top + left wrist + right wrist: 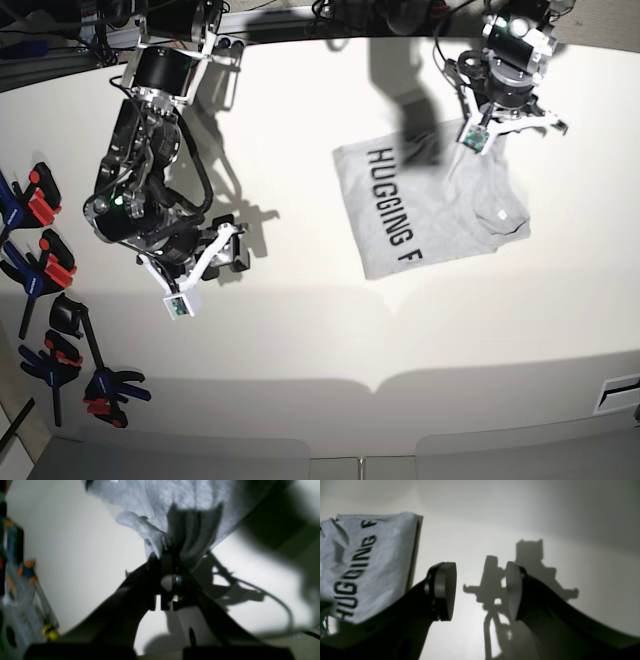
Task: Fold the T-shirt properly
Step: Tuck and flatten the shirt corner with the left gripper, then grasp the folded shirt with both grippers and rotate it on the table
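Cloth first: your T-shirt (pixel 425 210) lies on the white desk (pixel 300 340) right of centre, partly folded into a rough rectangle, with the black lettering "HUGGING F" facing up and running from far to near along its left part. Its far right corner is drawn up into a bunch where your left gripper (pixel 478 135) comes down on it.

From the left wrist view you can see the fingers (pixel 160 565) of that gripper pressed together on a pinch of the grey fabric (pixel 175 510), which fans out in folds beyond them; the picture is blurred, so finer detail is lost.

Your right gripper (pixel 481 590) hangs over bare desk on the left side of the scene, well apart from the shirt. Its fingers (pixel 445 590) stand apart with nothing between them, and their shadow falls on the desk beyond. The lettered side of the shirt shows at the left edge of that wrist view.

Several clamps (pixel 45 275) with orange and blue handles lie along the left edge of the desk.
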Controlling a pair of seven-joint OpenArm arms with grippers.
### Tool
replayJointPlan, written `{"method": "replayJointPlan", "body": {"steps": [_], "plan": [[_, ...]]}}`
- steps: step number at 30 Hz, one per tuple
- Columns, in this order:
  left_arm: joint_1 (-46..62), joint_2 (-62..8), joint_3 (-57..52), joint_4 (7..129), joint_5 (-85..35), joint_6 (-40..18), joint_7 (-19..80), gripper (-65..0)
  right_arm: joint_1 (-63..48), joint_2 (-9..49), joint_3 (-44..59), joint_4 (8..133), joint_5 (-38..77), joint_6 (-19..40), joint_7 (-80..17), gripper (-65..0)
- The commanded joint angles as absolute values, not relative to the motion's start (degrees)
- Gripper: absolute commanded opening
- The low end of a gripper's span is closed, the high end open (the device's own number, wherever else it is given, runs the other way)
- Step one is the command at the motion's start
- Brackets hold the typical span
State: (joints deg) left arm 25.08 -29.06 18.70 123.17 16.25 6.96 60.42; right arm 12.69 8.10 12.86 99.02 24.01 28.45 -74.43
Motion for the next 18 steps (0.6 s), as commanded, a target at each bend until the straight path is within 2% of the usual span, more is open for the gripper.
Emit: {"method": "replayJointPlan", "body": {"steps": [1, 7, 11, 13, 15, 18], "plan": [[25.1, -29.4, 18.4, 123.2, 18.4, 8.9, 60.0, -65.0, 14.1, 8.4, 13.0, 100.0, 24.7, 28.7, -73.1, -35.1], [25.1, -29.4, 18.4, 120.8, 18.7, 12.4, 60.2, -65.0, 14.1, 8.4, 13.0, 100.0, 27.7, 28.7, -73.1, -35.1], [25.0, -29.4, 18.4, 120.8, 18.5, 12.7, 60.2, -65.0, 14.1, 8.1, 12.7, 100.0, 31.9, 29.3, -73.1, -35.1], [24.9, -29.4, 18.4, 120.8, 19.9, 12.7, 60.7, -54.5, 14.1, 7.7, 12.7, 100.0, 33.5, 31.2, -72.9, -35.1], [24.6, -29.4, 18.4, 121.0, 24.4, 12.7, 63.9, -47.2, 14.1, 6.6, 12.7, 100.0, 33.6, 33.3, -71.7, -35.1], [24.3, -29.4, 18.4, 122.6, 34.9, 13.7, 73.1, -44.6, 14.1, 4.7, 12.5, 99.7, 33.5, 34.5, -67.6, -35.1]]}}
